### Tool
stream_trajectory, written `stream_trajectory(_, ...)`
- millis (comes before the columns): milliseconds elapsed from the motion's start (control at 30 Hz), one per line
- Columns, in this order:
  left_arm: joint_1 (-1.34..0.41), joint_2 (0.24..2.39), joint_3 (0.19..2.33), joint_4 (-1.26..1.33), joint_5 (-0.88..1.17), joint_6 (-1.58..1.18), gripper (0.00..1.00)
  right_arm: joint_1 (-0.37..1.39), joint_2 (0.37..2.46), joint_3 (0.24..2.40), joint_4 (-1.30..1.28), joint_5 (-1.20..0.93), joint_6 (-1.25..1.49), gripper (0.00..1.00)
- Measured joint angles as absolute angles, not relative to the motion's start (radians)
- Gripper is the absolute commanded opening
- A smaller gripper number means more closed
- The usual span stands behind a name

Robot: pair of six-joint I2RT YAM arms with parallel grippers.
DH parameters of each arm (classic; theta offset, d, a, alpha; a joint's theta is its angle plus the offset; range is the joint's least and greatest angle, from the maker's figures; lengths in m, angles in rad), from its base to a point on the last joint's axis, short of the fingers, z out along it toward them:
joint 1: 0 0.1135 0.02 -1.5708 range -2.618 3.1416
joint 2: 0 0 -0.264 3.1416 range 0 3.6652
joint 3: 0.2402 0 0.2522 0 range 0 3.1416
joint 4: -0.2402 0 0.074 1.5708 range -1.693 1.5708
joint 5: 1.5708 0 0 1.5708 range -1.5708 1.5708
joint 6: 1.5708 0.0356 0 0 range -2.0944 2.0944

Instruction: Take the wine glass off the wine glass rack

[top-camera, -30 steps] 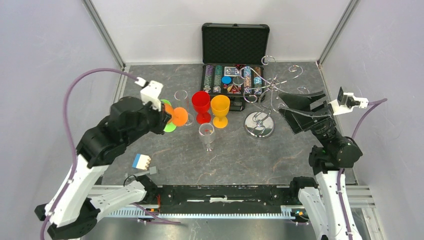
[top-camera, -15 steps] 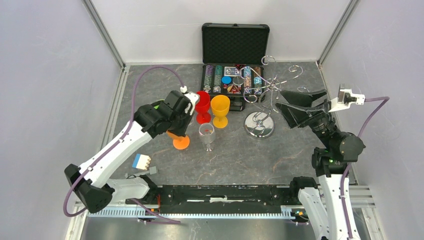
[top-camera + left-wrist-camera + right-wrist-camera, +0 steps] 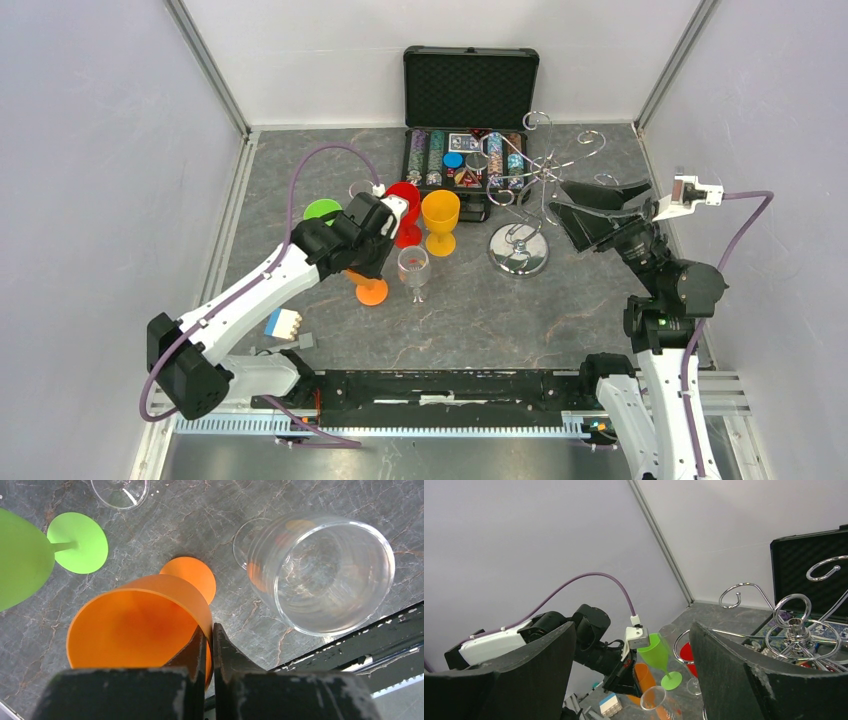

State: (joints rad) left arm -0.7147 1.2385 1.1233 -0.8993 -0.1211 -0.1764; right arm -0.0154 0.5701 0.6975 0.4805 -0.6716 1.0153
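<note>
1. The left gripper [image 3: 210, 630] is pinching the rim of the orange wine glass [image 3: 130, 625]. One finger is lying inside the bowl and the other outside, with the two pressed almost together on the thin wall.
2. The orange wine glass is standing upright, well clear of the rack. Its round foot is looking as if it is down on the grey table [image 3: 480, 320], though the views are not showing whether it is bearing weight there.
3. In the left wrist view, a clear glass [image 3: 325, 575] is standing just beside the orange one, apart from it. A green glass [image 3: 22, 555] is sitting on the opposite side, and a second clear glass [image 3: 120, 490] is showing only partly at the top edge.
4. From above, a red glass [image 3: 403, 205] and a yellow glass [image 3: 440, 215] are standing side by side just behind the left gripper.
5. The right gripper [image 3: 558, 197] is hanging in the air with its jaws spread wide. It is gripping nothing and pointing toward the rack.
6. The wine glass rack [image 3: 519, 252] is standing on its shiny disc base toward the back right of the table, just in front of the open black case [image 3: 470, 95]. It is near the right gripper's fingertips and well apart from the orange wine glass, with its curled hooks spreading out from the central post.
</note>
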Motion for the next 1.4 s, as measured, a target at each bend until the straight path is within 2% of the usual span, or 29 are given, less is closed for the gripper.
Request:
stream_trajectory(100,-0.715,1.242,1.111,-0.883,-0.121,-0.177,0.13,-0.015,0.57,0.698,0.472,-0.67,1.015,0.87)
stream_trajectory(400,-0.715,1.245,1.106,-0.856,-0.13,-0.179,0.3,-0.015,0.57,0.699,0.451,-0.669,1.011,0.87)
stream_trajectory(500,-0.715,1.242,1.106,-0.857,-0.134,-0.179,0.39,-0.015,0.569,0.699,0.446,-0.669,1.008,0.87)
stream_trajectory(700,-0.715,1.187,1.114,-0.865,-0.148,-0.181,0.73,-0.015,0.564,0.703,0.434,-0.669,1.005,0.86)
stream_trajectory(800,-0.715,1.126,1.136,-0.866,-0.149,-0.18,0.83,-0.015,0.564,0.712,0.428,-0.667,1.004,0.86)
stream_trajectory(833,-0.715,1.091,1.148,-0.866,-0.154,-0.179,0.95,-0.015,0.564,0.717,0.425,-0.665,1.001,0.86)
stream_trajectory(867,-0.715,1.066,1.158,-0.866,-0.158,-0.178,1.0,-0.015,0.564,0.724,0.42,-0.66,0.997,0.86)
stream_trajectory(1033,-0.715,0.925,1.223,-0.863,-0.239,-0.174,1.0,-0.015,0.575,0.791,0.35,-0.633,0.936,0.86)
stream_trajectory(1133,-0.715,0.85,1.253,-0.858,-0.318,-0.163,1.0,-0.015,0.6,0.898,0.224,-0.592,0.838,0.86)
stream_trajectory(1267,-0.715,0.736,1.261,-0.849,-0.409,-0.142,1.0,-0.015,0.627,1.096,0.002,-0.461,0.645,0.86)
stream_trajectory(1400,-0.715,0.608,1.267,-0.832,-0.484,-0.133,1.0,-0.015,0.598,1.207,-0.167,-0.294,0.48,0.86)
